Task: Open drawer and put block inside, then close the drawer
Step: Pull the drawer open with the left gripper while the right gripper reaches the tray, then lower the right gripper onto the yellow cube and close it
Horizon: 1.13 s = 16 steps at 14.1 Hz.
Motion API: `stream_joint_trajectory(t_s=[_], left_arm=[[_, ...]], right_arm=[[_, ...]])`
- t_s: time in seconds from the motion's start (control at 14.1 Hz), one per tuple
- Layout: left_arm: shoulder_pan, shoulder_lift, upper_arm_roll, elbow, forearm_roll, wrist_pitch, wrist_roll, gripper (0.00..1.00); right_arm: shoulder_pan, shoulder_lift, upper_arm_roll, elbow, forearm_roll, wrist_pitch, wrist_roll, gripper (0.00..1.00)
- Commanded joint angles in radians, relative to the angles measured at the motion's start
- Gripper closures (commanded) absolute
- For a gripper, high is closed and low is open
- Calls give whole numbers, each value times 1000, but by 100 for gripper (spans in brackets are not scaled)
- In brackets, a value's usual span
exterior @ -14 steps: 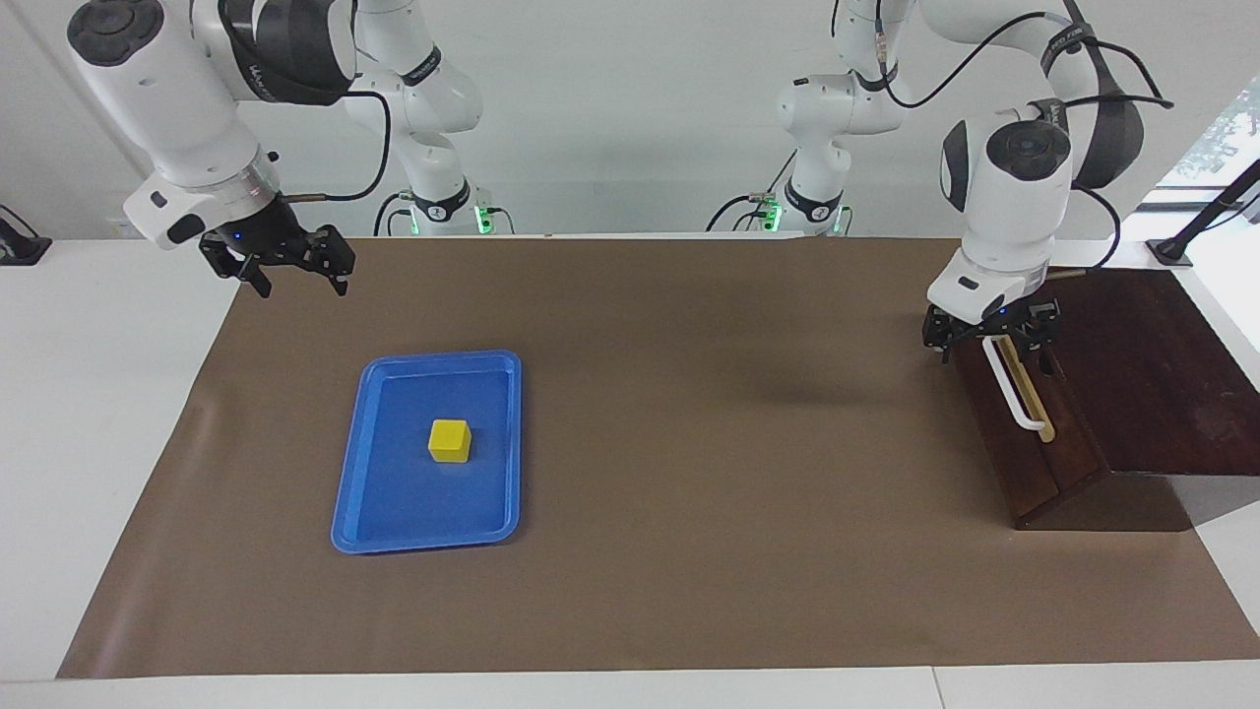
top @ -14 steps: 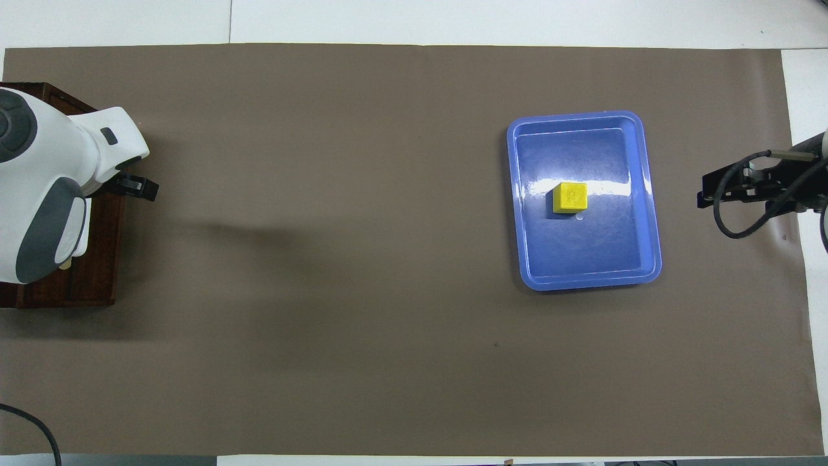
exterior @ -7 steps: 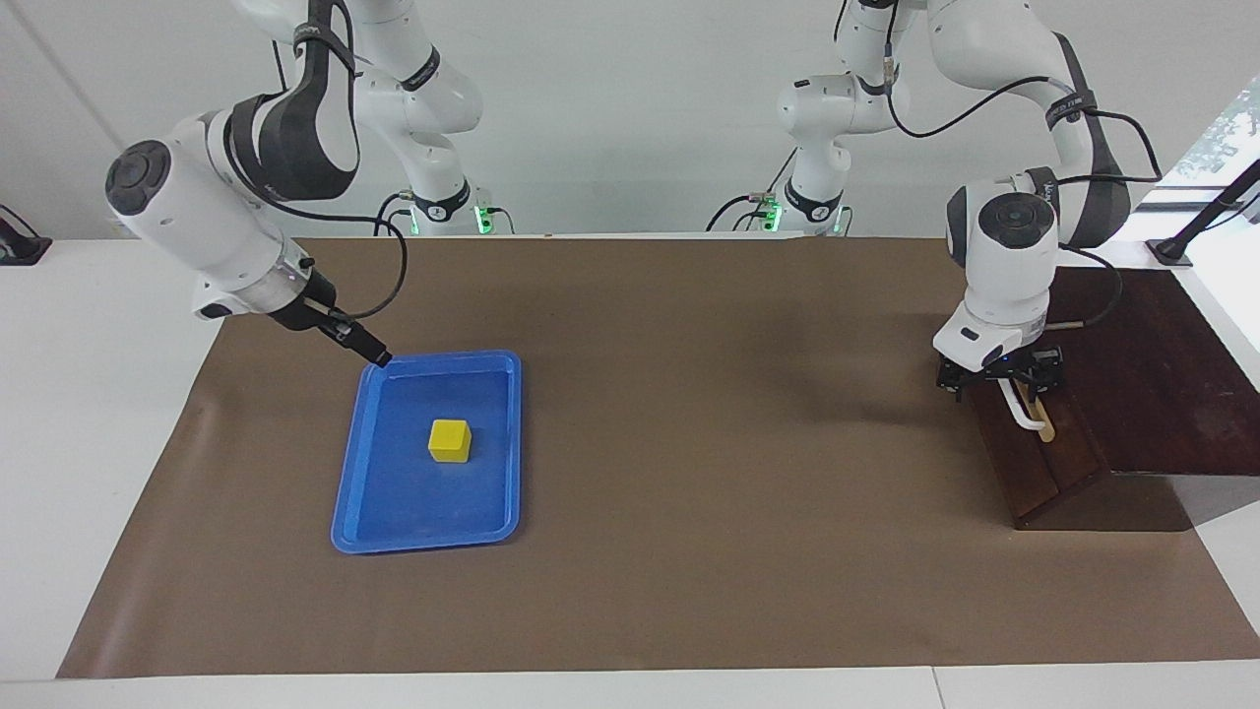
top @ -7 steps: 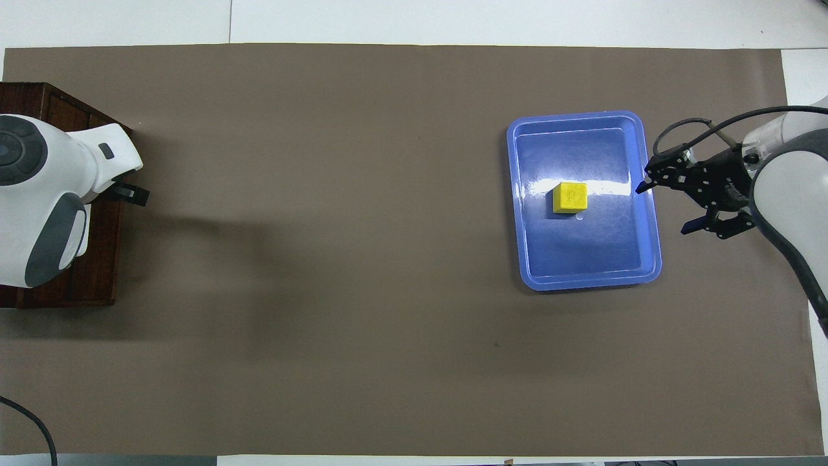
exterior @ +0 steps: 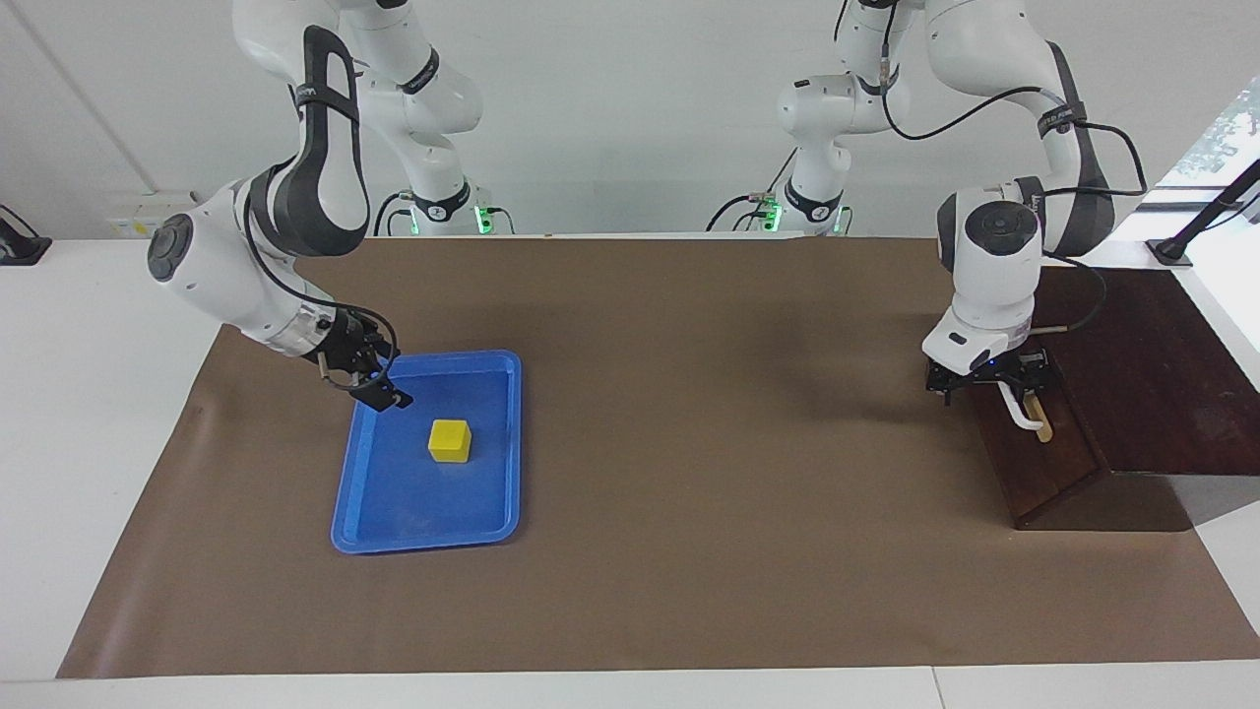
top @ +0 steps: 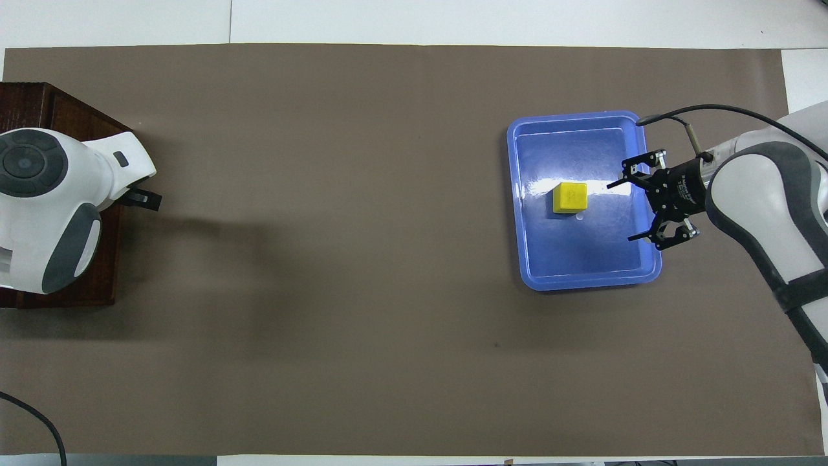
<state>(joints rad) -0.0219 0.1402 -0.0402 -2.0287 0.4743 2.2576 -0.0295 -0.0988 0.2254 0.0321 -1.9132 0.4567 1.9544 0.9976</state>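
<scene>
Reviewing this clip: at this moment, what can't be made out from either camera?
- Left gripper at the white bar handle of the dark brown wooden drawer: contact with the handle unclear in the facing view; the overhead view hides it under the arm's white wrist.
- Drawer interior: unseen, front looks shut.
- Right gripper, open over the blue plastic tray: its height above the tray, beside the small yellow cube, is unclear.

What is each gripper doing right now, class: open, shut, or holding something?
Left gripper: open, at the drawer handle, holding nothing.
Right gripper: open, over the tray beside the block, holding nothing.
</scene>
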Motion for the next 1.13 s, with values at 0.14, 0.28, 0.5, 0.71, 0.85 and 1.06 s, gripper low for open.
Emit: stream_joint_trajectory(t_s=[0.14, 0.28, 0.5, 0.71, 0.85, 1.06], left_arm=[[-151, 32, -3, -1, 6, 5, -182, 0], [-180, 33, -4, 4, -31, 7, -242, 0], [-213, 35, -4, 27, -68, -26, -256, 0], [-240, 35, -4, 38, -89, -38, -288, 0], [-240, 35, -4, 38, -89, -39, -288, 0], [-234, 33, -3, 112, -89, -143, -283, 0]], right_arm=[[-13, 130, 9, 63, 154, 26, 105, 0], [-13, 149, 9, 63, 169, 35, 99, 0], [-18, 178, 9, 88, 172, 58, 40, 0], [-9, 195, 9, 74, 201, 100, 26, 0], [-6, 193, 11, 54, 212, 104, 24, 0], [-1, 190, 11, 34, 223, 116, 9, 0]])
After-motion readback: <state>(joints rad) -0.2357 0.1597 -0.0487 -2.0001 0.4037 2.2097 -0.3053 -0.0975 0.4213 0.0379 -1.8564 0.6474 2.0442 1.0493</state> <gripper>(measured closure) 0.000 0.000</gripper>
